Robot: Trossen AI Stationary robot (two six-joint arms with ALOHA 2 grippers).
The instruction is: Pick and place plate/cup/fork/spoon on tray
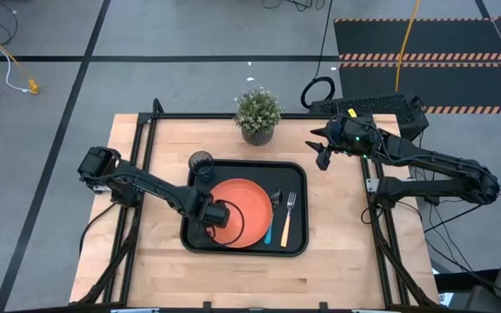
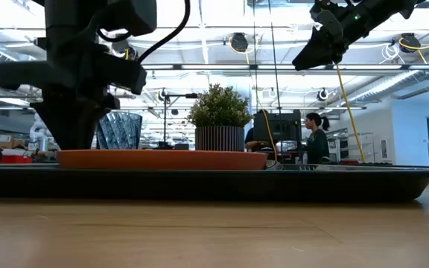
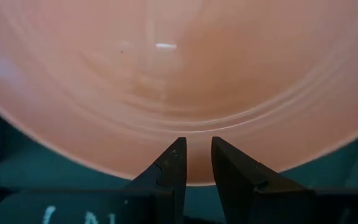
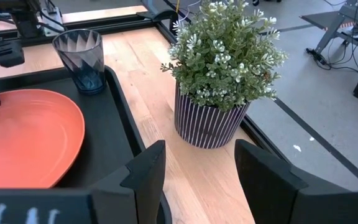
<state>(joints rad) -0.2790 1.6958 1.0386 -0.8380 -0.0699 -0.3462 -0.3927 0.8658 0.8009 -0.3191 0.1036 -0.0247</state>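
On the tray (image 1: 298,174), left gripper (image 1: 217,214) is part open over the plate (image 1: 249,207)

One plate (image 1: 240,211), one cup (image 1: 201,164), one fork (image 1: 288,216), apparently one spoon (image 1: 270,228), one tray (image 1: 300,173), one plant (image 1: 257,114).

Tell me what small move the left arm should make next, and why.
Probably open the left hand further and lift away. Its fingers stand apart over the orange plate at its rim, and the plate already appears to lie flat on the black tray beside the cup, fork and spoon.
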